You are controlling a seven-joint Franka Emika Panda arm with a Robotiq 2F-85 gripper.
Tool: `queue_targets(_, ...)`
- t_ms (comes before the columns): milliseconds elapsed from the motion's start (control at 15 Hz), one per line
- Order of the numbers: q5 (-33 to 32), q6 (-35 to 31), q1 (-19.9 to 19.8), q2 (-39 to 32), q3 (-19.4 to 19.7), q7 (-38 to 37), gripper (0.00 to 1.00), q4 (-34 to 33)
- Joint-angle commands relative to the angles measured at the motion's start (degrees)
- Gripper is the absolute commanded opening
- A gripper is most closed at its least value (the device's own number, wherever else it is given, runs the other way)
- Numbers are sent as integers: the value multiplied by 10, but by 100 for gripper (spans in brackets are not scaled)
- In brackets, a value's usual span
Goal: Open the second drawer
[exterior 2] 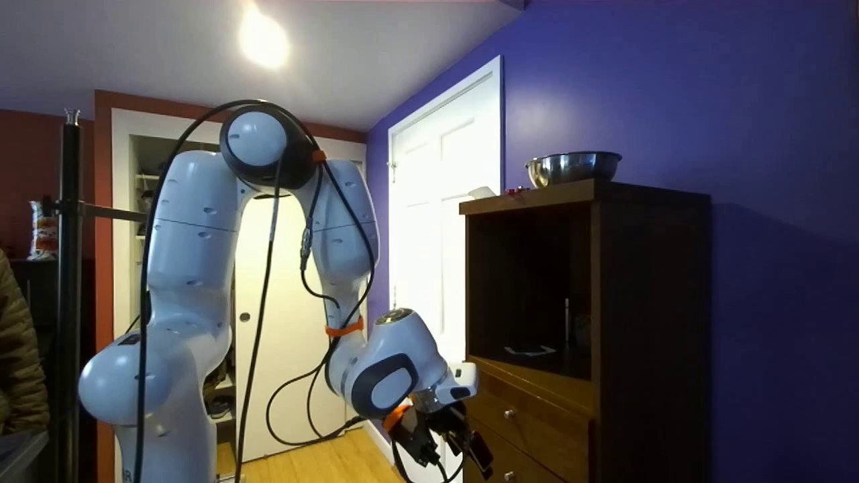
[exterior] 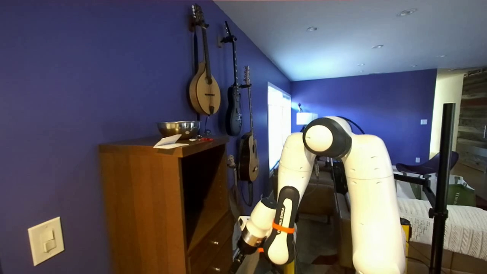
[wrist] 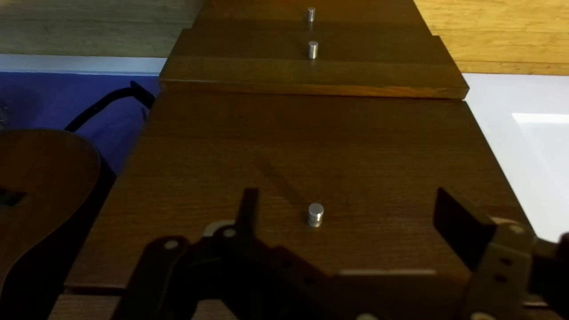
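Observation:
A dark brown wooden cabinet (exterior: 142, 205) has drawers with small silver knobs below an open shelf. In the wrist view, which appears upside down, a flat drawer front (wrist: 378, 169) fills the middle; it looks like the second drawer and looks shut. Its knob (wrist: 315, 215) is between my fingers, nearer the left finger and not touched. My gripper (wrist: 346, 204) is wide open and empty, facing this front. In an exterior view the gripper (exterior 2: 458, 449) is beside the cabinet's front, near the lower visible knob (exterior 2: 509, 476). The upper knob (exterior 2: 509, 414) belongs to the top drawer.
Farther up in the wrist view, a lower drawer (wrist: 284, 71) stands out slightly, with its knob (wrist: 313, 50). A guitar (wrist: 40, 186) hangs beside the cabinet; a white door (exterior 2: 429, 235) is on the other side. A metal bowl (exterior 2: 574, 168) stands on the cabinet top.

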State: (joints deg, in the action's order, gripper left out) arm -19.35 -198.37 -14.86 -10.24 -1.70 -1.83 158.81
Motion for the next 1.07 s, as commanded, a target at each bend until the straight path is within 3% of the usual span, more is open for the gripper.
queue_targets(0, -81, -18, -62, -36, -14, -9, 100, -11)
queue_targets(67, -44, -5, -33, -20, -5, -1, 100, -3)
queue_targets(333, -64, -9, -53, -31, -6, 0, 100, -7)
queue_targets(600, -131, 39, -124, -38, -76, -69, 100, -30)
queue_targets(1000, -229, 66, -299, -100, -226, -119, 100, -62)
